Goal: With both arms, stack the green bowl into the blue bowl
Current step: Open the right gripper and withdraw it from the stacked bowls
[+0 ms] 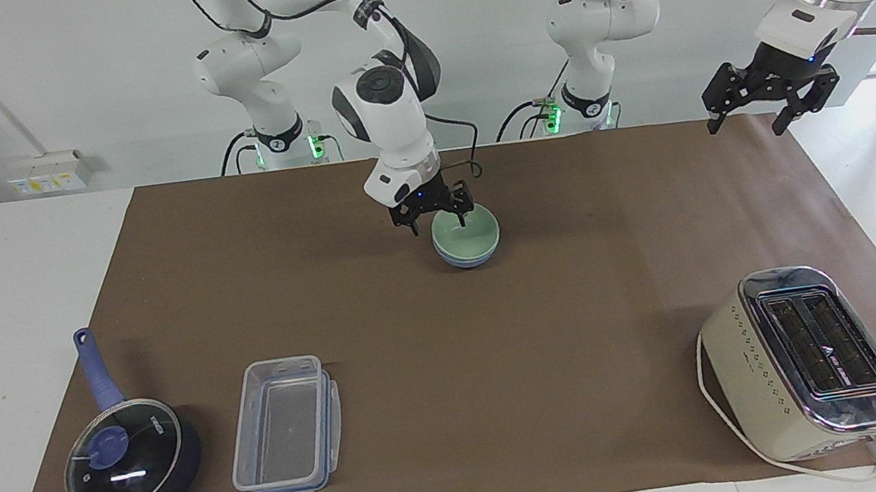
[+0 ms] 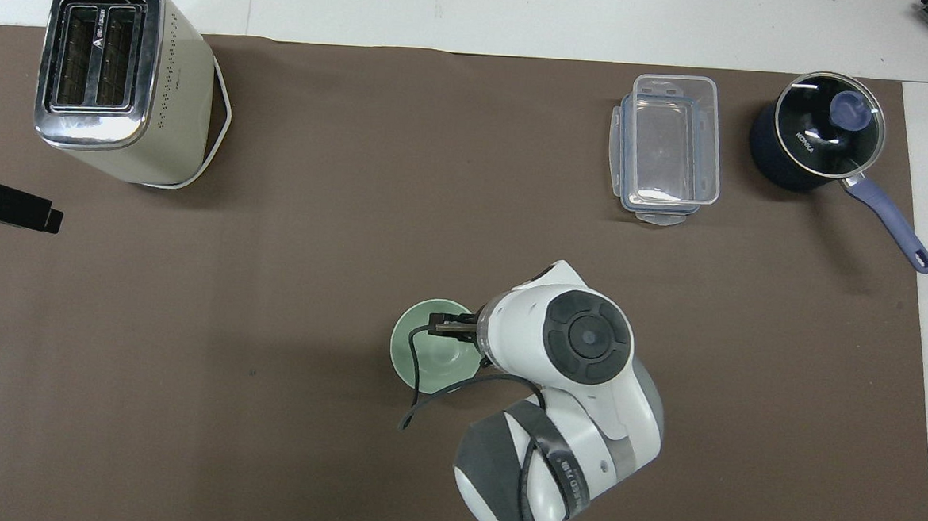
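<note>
The pale green bowl (image 1: 468, 233) sits level inside the blue bowl (image 1: 470, 260), of which only a thin band shows beneath it. The pair stands mid-table, close to the robots. My right gripper (image 1: 436, 219) hovers just above the green bowl's rim on the right arm's side, open and holding nothing. In the overhead view the right arm's wrist covers that gripper and part of the green bowl (image 2: 431, 360). My left gripper (image 1: 747, 126) waits, open and raised, over the mat's corner at the left arm's end.
A cream toaster (image 1: 807, 359) stands far from the robots at the left arm's end. A clear plastic container (image 1: 285, 432) and a dark-blue lidded saucepan (image 1: 130, 459) sit far from the robots at the right arm's end.
</note>
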Motion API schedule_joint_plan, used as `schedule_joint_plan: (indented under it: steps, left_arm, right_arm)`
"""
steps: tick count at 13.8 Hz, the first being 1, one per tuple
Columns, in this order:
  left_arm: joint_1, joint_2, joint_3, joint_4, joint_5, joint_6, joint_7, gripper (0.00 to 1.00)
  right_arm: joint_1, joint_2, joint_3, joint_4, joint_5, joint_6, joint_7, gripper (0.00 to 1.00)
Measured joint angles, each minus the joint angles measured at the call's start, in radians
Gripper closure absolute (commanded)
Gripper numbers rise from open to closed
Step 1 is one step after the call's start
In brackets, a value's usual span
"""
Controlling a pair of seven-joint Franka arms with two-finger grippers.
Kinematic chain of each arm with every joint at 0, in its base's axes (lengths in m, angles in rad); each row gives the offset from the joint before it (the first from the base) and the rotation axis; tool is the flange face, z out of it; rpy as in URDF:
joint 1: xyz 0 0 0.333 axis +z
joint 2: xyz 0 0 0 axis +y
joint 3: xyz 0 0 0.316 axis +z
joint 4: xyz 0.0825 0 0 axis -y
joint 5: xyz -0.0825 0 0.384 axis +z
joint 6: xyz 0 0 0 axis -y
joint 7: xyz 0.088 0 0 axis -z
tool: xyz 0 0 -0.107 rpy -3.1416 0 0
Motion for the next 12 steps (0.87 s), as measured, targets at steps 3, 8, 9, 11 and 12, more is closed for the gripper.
schedule_joint_plan:
  steps: [3,8,9,11,12]
  left_arm:
    - [0.000,0.000,0.000,0.000,0.000,0.000,0.000,0.00]
    - [0.000,0.000,-0.001,0.000,0.000,0.000,0.000,0.00]
    - [0.000,0.000,-0.001,0.000,0.000,0.000,0.000,0.00]
    - [0.000,0.000,-0.001,0.000,0.000,0.000,0.000,0.00]
    - [0.000,0.000,-0.001,0.000,0.000,0.000,0.000,0.00]
  right_arm:
    - [-0.082,-0.045,-0.004,0.042,-0.099,-0.079,-0.004,0.00]
    - [-0.194,-0.065,-0.006,0.167,-0.203,-0.241,-0.076,0.00]
    - [-0.226,-0.077,-0.006,0.191,-0.203,-0.277,-0.113,0.00]
    - [-0.286,-0.109,-0.008,0.232,-0.203,-0.345,-0.175,0.00]
    - [-0.311,-0.126,-0.009,0.253,-0.203,-0.383,-0.199,0.00]
